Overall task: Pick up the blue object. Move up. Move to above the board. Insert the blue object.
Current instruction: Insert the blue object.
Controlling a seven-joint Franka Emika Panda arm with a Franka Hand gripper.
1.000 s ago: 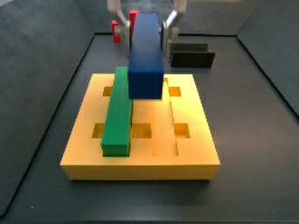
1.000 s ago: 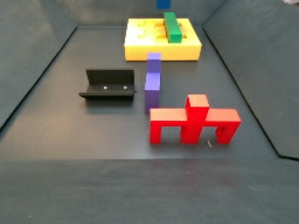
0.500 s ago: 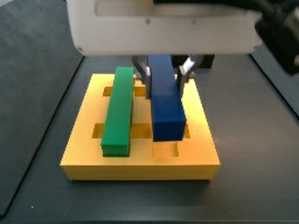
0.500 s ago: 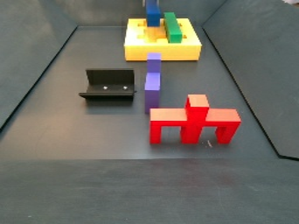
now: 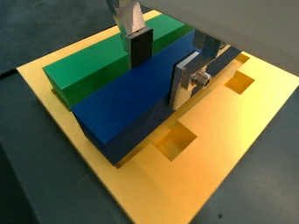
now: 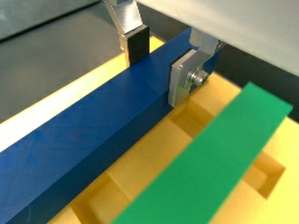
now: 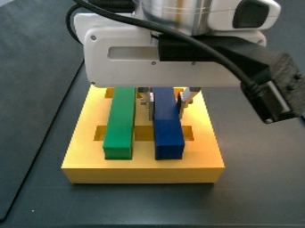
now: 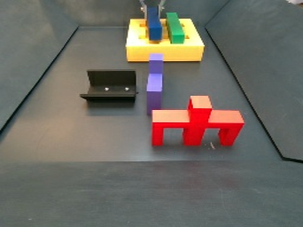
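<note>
End effector (image 5: 160, 59) sits right over the board (image 7: 209, 156) at the far end of the tabletop, clamped on the blue bar (image 7: 168, 132). The bar lies lengthwise on the board beside the green bar (image 7: 119, 125), fingers (image 6: 186, 75) pressed on both its sides.

At the far end of the table (image 8: 71, 133), my pincer (image 8: 153, 8) is above the board (image 8: 165, 51), where the blue object (image 8: 154, 30) lies beside the green bar (image 8: 175, 27).
</note>
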